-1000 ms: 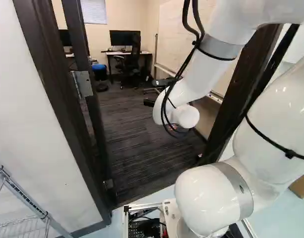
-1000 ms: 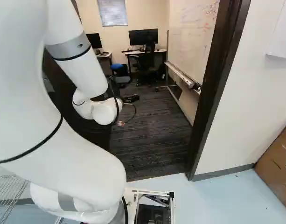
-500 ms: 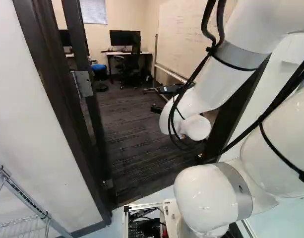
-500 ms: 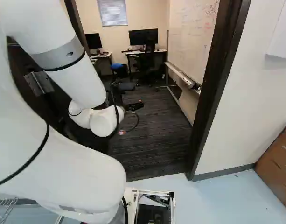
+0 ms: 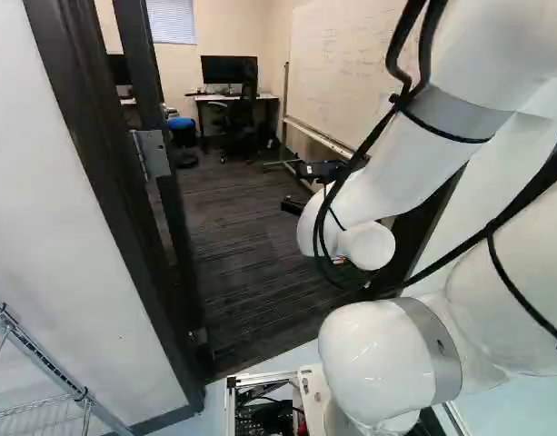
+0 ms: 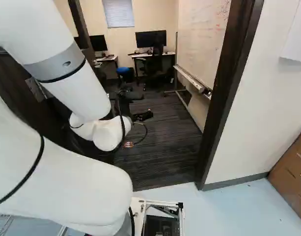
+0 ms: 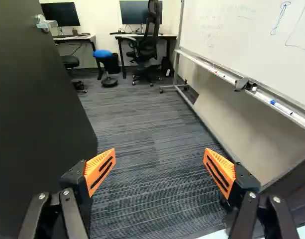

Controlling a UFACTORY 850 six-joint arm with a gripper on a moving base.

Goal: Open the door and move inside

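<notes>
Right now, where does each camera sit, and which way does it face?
Left base view: behind the arm, to its left, facing ahead and slightly down through the door frame; arm right of middle.
Right base view: behind, to its right, facing likewise; arm left of middle.
Wrist view: on the arm's end, looking along the open fingers, past the door.
All three share the whiteboard and blue stool.
</notes>
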